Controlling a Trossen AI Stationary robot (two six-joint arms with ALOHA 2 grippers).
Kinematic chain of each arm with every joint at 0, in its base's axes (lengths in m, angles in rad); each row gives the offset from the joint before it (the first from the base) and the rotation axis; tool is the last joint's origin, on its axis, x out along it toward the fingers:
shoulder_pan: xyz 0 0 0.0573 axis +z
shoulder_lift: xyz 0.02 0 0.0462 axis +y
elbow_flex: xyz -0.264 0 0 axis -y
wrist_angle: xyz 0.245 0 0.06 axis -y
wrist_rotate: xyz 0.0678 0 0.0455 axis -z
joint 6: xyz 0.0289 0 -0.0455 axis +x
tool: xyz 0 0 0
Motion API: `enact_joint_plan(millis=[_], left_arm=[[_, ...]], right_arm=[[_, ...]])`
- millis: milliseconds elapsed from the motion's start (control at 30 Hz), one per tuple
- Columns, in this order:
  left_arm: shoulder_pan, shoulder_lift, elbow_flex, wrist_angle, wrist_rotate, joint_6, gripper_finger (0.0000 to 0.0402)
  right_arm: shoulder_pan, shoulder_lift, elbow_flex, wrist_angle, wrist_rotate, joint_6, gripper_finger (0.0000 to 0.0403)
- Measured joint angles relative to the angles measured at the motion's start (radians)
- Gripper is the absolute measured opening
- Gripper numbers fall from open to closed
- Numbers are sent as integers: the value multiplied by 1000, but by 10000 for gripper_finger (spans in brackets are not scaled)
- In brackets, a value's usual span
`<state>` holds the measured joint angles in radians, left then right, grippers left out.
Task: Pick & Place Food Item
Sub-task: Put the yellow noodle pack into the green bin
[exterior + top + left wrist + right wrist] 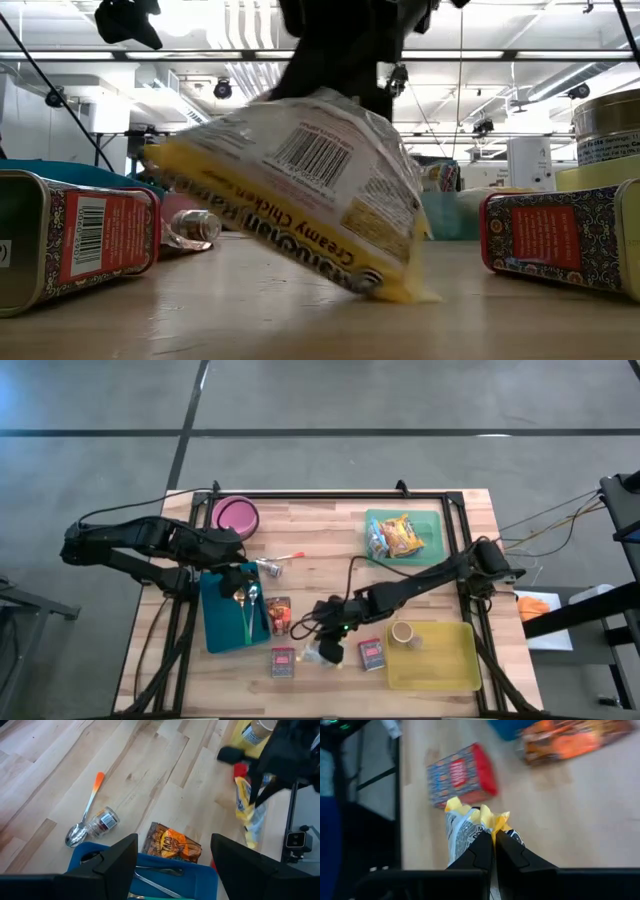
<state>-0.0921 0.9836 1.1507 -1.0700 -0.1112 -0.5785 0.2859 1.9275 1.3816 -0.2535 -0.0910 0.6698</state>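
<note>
Here the wooden worktop point(330, 550) carries a blue tray point(222, 628) by its left edge, a green tray point(438, 525) near the far right corner and a yellow tray point(455, 660) at the near right corner. The right arm reaches across toward the near edge, where the right gripper point(494, 843) has its fingers pinched tight on the crimped yellow end of the ramen packet point(310, 190). The packet sits between two patterned tins, the left tin point(70, 235) and the right tin point(560, 235), tilted with one corner on the wood. It looks light, soft and crinkly, its film slippery, and the noodle block inside is probably brittle. The sealed end is a sound place to hold, though the packet will likely dangle and swing, so a slow carry seems wise. The left gripper point(172, 852) hangs with its fingers apart over the blue tray, holding nothing.
</note>
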Motion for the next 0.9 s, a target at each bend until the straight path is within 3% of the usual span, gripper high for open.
enact_joint_plan(millis=[400, 667, 900], left_arm=[[0, 0, 0, -4, 0, 26, 258], [0, 0, 0, 1, 0, 29, 258], [2, 0, 0, 3, -2, 29, 258]], right_arm=[[-47, -205, -102, -92, 204, 91, 8], [-132, -421, -231, -82, 319, 148, 8], [-248, -646, -374, -78, 338, 151, 8]])
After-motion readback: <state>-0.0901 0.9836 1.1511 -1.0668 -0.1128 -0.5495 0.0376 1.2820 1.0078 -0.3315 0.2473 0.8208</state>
